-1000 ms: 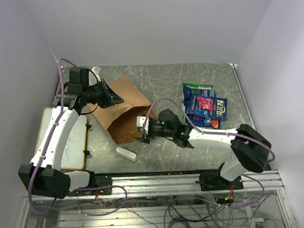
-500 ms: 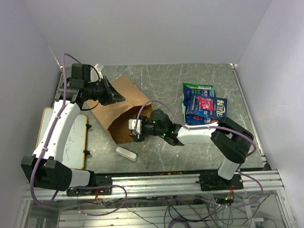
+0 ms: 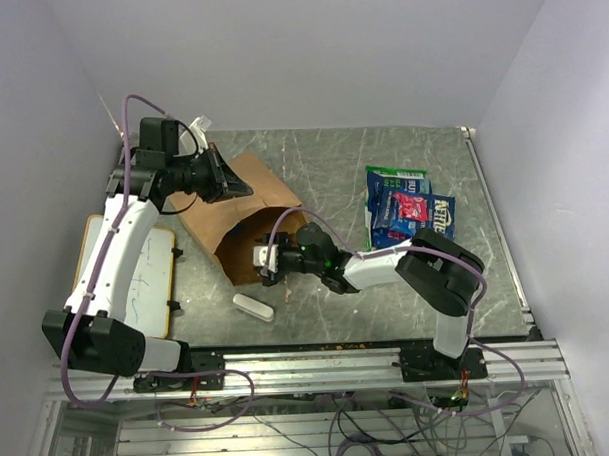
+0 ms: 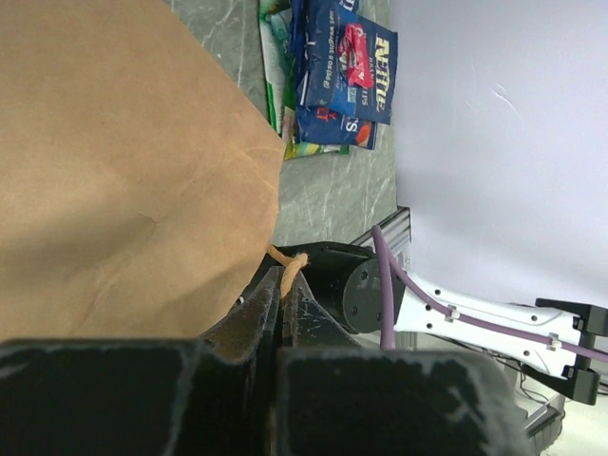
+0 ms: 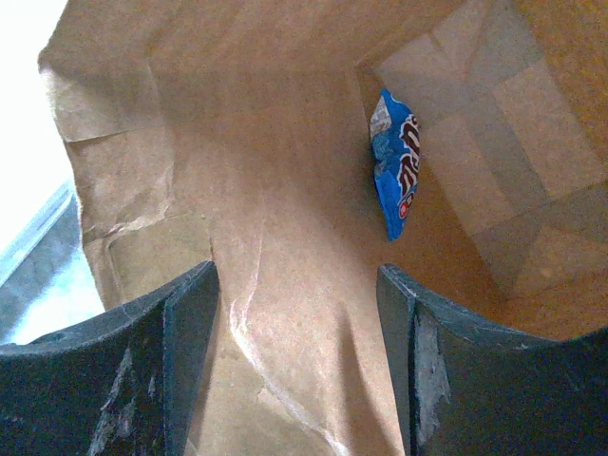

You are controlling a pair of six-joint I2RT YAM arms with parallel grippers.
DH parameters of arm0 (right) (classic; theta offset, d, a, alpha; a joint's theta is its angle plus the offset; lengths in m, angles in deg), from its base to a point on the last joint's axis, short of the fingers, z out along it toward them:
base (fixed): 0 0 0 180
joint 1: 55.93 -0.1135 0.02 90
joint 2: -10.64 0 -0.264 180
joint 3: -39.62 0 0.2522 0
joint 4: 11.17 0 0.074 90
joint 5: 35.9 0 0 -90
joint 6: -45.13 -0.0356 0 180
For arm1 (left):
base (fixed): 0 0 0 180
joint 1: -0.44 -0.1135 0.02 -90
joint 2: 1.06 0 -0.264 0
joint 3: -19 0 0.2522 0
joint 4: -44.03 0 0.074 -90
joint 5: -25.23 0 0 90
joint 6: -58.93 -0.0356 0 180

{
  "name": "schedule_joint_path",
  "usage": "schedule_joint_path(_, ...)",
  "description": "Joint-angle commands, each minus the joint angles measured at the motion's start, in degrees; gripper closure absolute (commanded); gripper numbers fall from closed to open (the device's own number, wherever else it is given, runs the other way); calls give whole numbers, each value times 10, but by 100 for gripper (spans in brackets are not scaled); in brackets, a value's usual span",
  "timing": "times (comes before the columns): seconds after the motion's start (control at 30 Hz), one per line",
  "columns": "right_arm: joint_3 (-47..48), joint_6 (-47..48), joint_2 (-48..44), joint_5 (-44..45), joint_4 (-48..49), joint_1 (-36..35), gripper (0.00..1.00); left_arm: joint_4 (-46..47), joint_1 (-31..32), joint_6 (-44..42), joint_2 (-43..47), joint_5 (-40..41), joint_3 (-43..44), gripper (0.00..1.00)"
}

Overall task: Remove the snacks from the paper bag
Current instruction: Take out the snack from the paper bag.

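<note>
- Advanced leftward since a second ago: right end effector (image 3: 267, 259), now inside the mouth of the paper bag (image 3: 239, 205), with the right arm stretched further across the surface (image 3: 322, 167)
- Also shifted since then: left end effector (image 3: 226, 183), drawn a little farther back toward the far-left corner, the upper edge of the bag's mouth lifted slightly with it
- Seen from the right wrist: both fingers (image 5: 180, 323) held well apart, brown paper walls on every side but the left
- Ahead of those fingers and not touching them: one blue snack packet (image 5: 396, 161) with white lettering, lying against the folded bottom of the bag
- Seen from the left wrist: left end effector clamped together on the bag's paper handle, a twisted strand of brown paper (image 4: 288, 266) just past the tips
- Bag on its side, left of centre on the surface, mouth turned toward the near right
- Already out: pile of snacks (image 3: 404, 205), overlapping green-and-white and blue packets on the right side of the surface, well apart from the bag
- Small white oblong block (image 3: 253, 306) on the surface just beside the bag's mouth, on the near side
- White board (image 3: 146, 284) with wooden frame at the left edge, beneath the left arm
</note>
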Motion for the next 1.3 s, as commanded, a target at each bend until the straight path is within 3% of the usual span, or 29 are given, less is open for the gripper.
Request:
schedule_joint_path(0.0, 10, 20, 9, 18, 39, 0, 33, 25, 4, 5, -8, -47, -7, 93)
schedule_joint_path(0.2, -17, 14, -10, 39, 48, 13, 33, 55, 16, 30, -21, -50, -2, 93)
schedule_joint_path(0.4, -46, 9, -34, 44, 55, 15, 34, 67, 70, 48, -20, -19, 2, 93)
schedule_joint_path(0.57, -74, 5, -51, 17, 78, 16, 33, 75, 80, 71, 21, 10, -33, 93)
schedule_joint_path(0.73, -82, 41, -29, -46, 132, 16, 33, 26, 80, 62, 46, 56, -43, 93)
schedule_joint_path(1.03, 1, 26, 73, -26, 196, 15, 33, 23, 80, 84, 66, 61, -59, 93)
schedule_joint_path(1.27, 80, 54, 144, 11, 164, 15, 34, -9, 80, 64, 50, 58, -24, 93)
